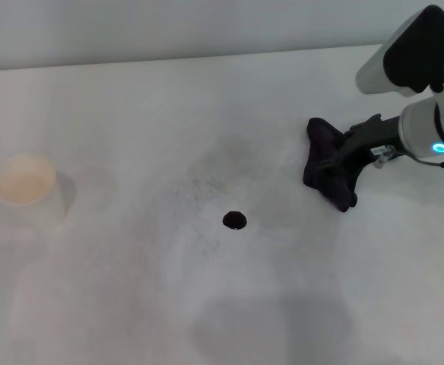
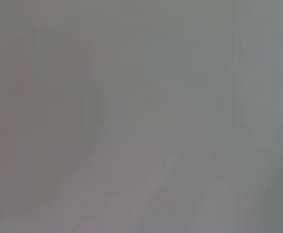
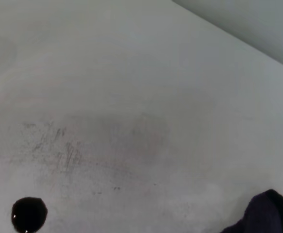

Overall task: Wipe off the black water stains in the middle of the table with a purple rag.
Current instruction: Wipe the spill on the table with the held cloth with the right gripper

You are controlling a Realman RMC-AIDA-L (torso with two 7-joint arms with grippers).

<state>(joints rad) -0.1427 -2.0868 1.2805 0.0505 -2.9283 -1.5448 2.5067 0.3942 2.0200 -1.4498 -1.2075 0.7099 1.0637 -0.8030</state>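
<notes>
Reaching for purple rag [image 1: 327, 163], right gripper [image 1: 342, 156] right of black water stain [image 1: 234, 220]; cup [image 1: 26, 188] contents unclear.

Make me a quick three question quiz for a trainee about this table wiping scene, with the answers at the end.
1. True or false: the purple rag already covers the black stain.
2. Which hand is at the rag? A) left B) right
3. Fill in: near the table's left edge stands a pale ____.

Key:
1. False; rag and stain lie apart.
2. B; the right hand is at the rag, and the left arm is not in view.
3. Cup.
</notes>
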